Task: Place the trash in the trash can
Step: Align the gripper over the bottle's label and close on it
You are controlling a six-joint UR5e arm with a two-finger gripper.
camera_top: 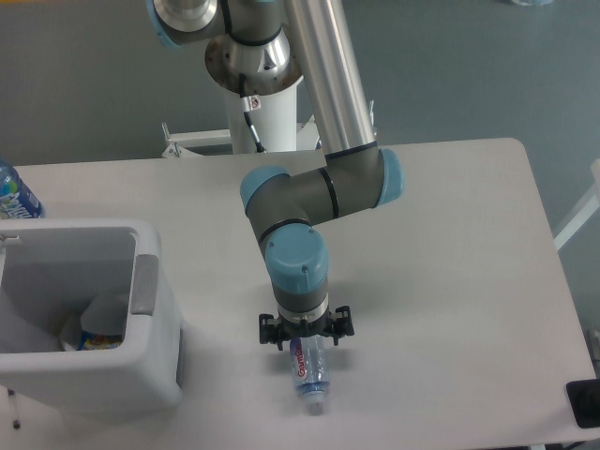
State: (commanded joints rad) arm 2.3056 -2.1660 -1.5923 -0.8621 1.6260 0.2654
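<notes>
A crushed clear plastic bottle (310, 371) with a red-and-purple label lies on the white table, cap end toward the front edge. My gripper (305, 339) points straight down over the bottle's upper end. Its black linkages are splayed out to both sides, so it looks open, and the fingertips are hidden under the wrist. The trash can (155, 380), a large white bin with a grey pad (145, 282) on its right rim, stands at the left, well apart from the bottle. Some white material and a blue-and-yellow printed piece (101, 338) lie inside it.
A blue-labelled water bottle (13, 196) stands at the far left edge behind the bin. A black object (583, 403) sits at the table's front right corner. The arm's white base post (262, 117) rises behind the table.
</notes>
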